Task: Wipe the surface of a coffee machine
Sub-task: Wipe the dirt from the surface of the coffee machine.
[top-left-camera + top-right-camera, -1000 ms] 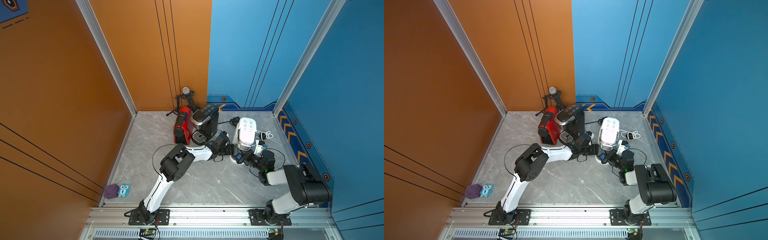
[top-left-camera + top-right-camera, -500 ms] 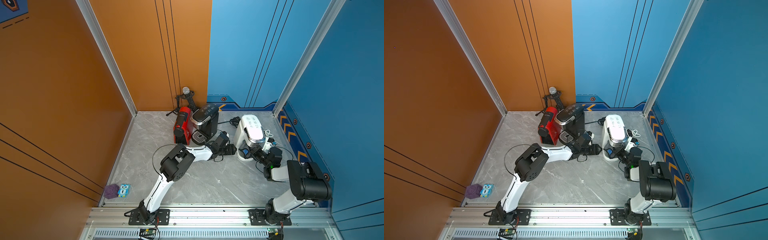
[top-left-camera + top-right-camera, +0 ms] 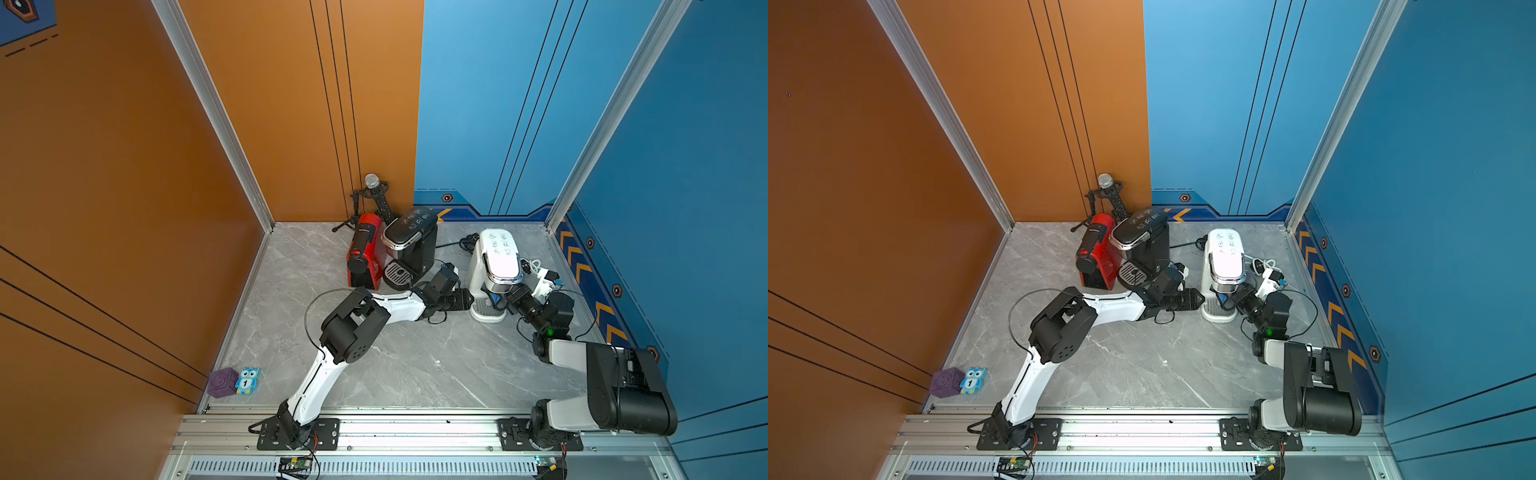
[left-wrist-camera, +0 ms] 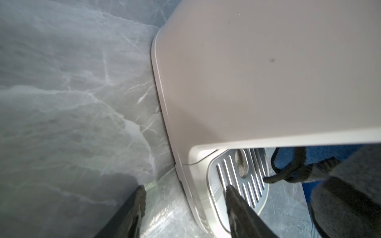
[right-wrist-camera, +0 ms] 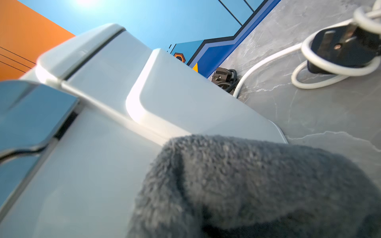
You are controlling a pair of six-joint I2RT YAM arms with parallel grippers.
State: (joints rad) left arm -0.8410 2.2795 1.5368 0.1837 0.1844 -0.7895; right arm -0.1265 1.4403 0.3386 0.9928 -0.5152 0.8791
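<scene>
Right jaws grip fluffy grey cloth (image 5: 247, 185), left jaws half-open; white plastic coffee machine (image 3: 498, 257) just settled upright, so I'll wipe its 5 o'clock side

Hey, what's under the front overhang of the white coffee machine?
A slotted metal drip tray, with a grey-and-blue cloth near it. The tray's back part and anything above it are covered by the white coffee machine's body.
</scene>
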